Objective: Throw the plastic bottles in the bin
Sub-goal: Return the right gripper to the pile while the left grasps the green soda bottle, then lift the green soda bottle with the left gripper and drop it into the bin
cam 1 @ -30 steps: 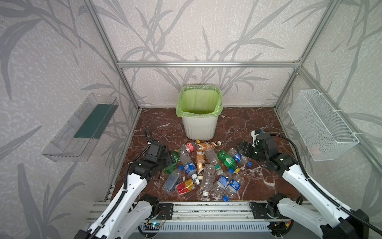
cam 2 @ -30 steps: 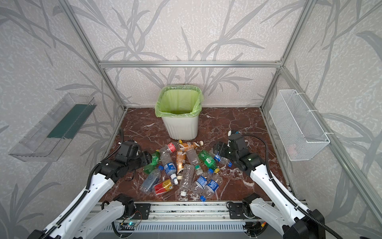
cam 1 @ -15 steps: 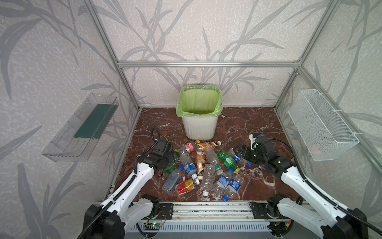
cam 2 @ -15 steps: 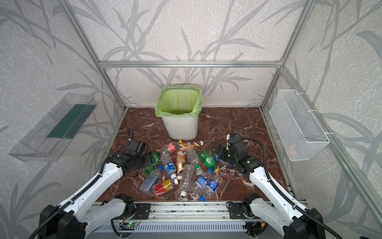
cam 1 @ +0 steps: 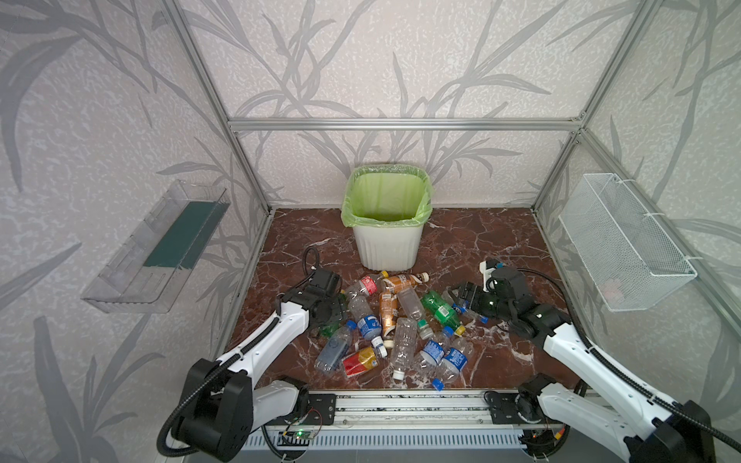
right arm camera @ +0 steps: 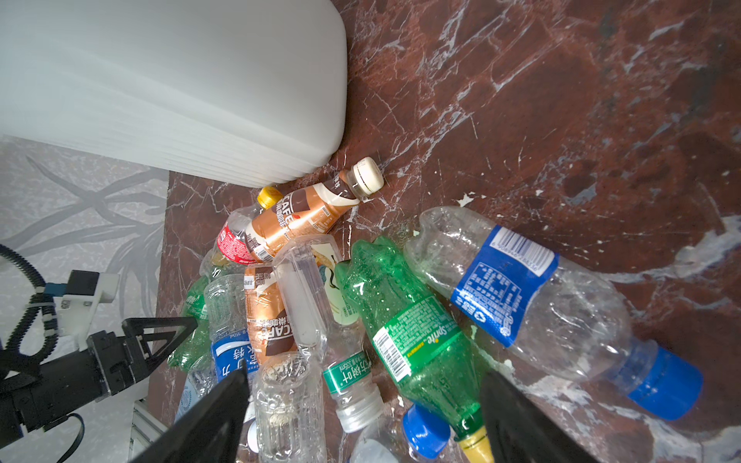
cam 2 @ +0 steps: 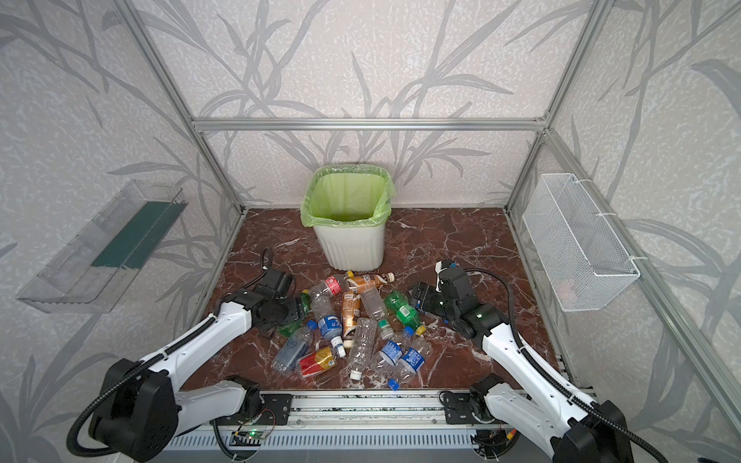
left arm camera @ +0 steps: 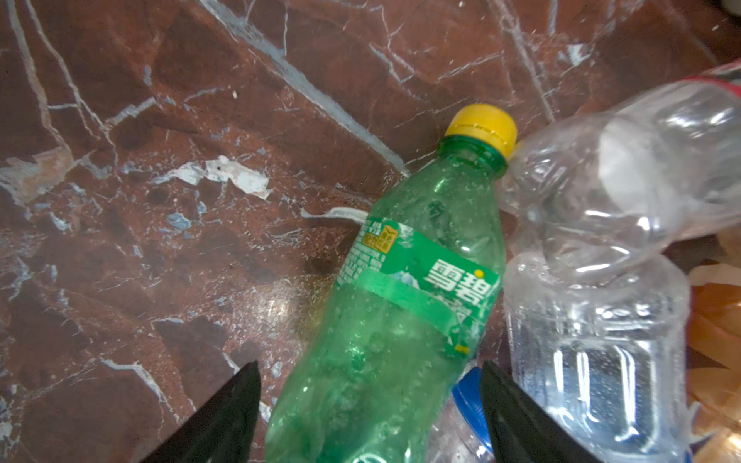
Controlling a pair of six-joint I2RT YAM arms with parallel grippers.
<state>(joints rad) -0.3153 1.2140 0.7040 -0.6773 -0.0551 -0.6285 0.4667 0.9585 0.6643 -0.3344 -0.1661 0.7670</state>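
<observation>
bottles (cam 1: pixel 395 324): loose heap, all lying flat on the red-brown marble floor (cam 1: pixel 481 240), just in front of the bin (cam 1: pixel 387 248)
looks: mostly whole. Clear with blue labels and caps, green, brown coffee labels, one red-yellow
axes: mixed; many run roughly from the bin toward the front rail (cam 1: pixel 401 405)
left green bottle (left arm camera: pixel 417 280): base lies between the fingers (left arm camera: pixel 232 413) of the left gripper (left arm camera: pixel 368 371), yellow cap at the far end. Green label with white characters. Touches a clear bottle (left arm camera: pixel 601 224) at its side
right green bottle (right arm camera: pixel 409 320): diagonal, base toward the bin, yellow cap at the right gripper (right arm camera: pixel 363 375) end
brown bottle (cam 1: pixel 401 280): nearest the bin, lies crosswise, cream cap to the right in a top view
left gripper: jaws spread wide, straddling the left green bottle's base with a thin gap each side, not gripping
right gripper: jaws spread wide, low over the heap's right edge, holding nothing
bin: upright at the back, white ribbed wall, green liner (cam 1: pixel 387 192) folded over the rim
</observation>
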